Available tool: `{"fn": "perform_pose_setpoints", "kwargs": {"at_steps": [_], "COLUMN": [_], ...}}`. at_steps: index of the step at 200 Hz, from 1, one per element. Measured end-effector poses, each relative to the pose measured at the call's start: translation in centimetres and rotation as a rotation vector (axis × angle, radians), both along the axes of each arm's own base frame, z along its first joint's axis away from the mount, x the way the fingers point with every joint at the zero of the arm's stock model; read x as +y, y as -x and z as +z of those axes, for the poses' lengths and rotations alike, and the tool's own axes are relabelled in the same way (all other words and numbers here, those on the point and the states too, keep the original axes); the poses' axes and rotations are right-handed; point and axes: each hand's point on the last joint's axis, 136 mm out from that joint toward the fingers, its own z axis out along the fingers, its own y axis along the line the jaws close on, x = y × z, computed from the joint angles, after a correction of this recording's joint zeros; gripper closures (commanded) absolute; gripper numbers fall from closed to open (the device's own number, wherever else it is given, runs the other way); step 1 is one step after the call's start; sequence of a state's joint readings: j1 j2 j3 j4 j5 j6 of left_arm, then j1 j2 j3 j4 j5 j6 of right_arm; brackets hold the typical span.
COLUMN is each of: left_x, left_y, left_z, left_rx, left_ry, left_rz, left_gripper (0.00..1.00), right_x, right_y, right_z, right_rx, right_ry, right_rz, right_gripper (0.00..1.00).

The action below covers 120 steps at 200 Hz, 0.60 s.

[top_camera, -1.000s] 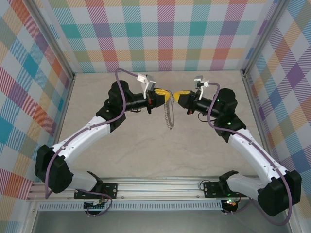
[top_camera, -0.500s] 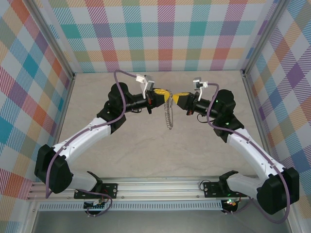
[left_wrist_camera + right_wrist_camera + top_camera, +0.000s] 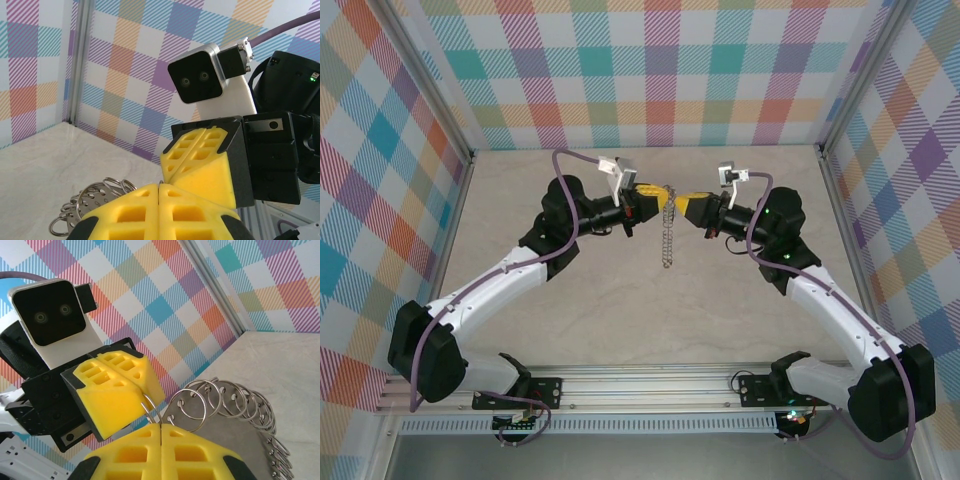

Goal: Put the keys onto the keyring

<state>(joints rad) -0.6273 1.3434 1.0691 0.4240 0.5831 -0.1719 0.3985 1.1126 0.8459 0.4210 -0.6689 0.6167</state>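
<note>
My left gripper (image 3: 663,196) and right gripper (image 3: 682,199) meet tip to tip above the middle of the table, both shut. A thin wire loop runs between the two closed pairs of yellow pads, pinched by both. It belongs to the keyring (image 3: 667,240), which hangs below them edge-on like a chain. In the right wrist view the keyring (image 3: 235,427) is a grey metal disc with several small split rings along its edge, beside my right gripper (image 3: 161,426). In the left wrist view the keyring (image 3: 92,200) sits left of my left gripper (image 3: 159,186). The keys are out of view.
The beige tabletop (image 3: 620,300) is walled by checked panels (image 3: 660,70) at the back and both sides, with metal posts at the corners. The arms' base rail (image 3: 650,385) runs along the near edge.
Both wrists have barely moved. The hanging keyring has swung from a slanted narrow loop to straight down and edge-on. Both grippers stay shut.
</note>
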Motion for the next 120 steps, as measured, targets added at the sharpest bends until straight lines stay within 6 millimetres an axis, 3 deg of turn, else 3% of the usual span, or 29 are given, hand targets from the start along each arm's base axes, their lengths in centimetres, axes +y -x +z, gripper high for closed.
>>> {"fn": "perform_pose_setpoints", "kwargs": {"at_steps": [54, 88, 107, 120], "left_x": [0.1, 0.2, 0.3, 0.4], "left_y": [-0.1, -0.1, -0.3, -0.4], "left_z": [0.2, 0.7, 1.3, 1.5], "left_rx": [0.011, 0.002, -0.020, -0.026], "left_ry": [0.013, 0.026, 0.047, 0.052], "left_rz": [0.008, 0.013, 0.029, 0.038], "left_gripper": [1.00, 1.00, 1.00, 1.00], "right_x": [0.5, 0.3, -0.4, -1.3], "right_y": [0.3, 0.2, -0.1, -0.4], "right_z": [-0.3, -0.3, -0.3, -0.1], "right_rx": [0.017, 0.032, 0.047, 0.051], "right_ry": [-0.011, -0.018, -0.019, -0.025], "right_rz": [0.062, 0.070, 0.060, 0.036], "right_gripper": [1.00, 0.77, 0.68, 0.66]}}
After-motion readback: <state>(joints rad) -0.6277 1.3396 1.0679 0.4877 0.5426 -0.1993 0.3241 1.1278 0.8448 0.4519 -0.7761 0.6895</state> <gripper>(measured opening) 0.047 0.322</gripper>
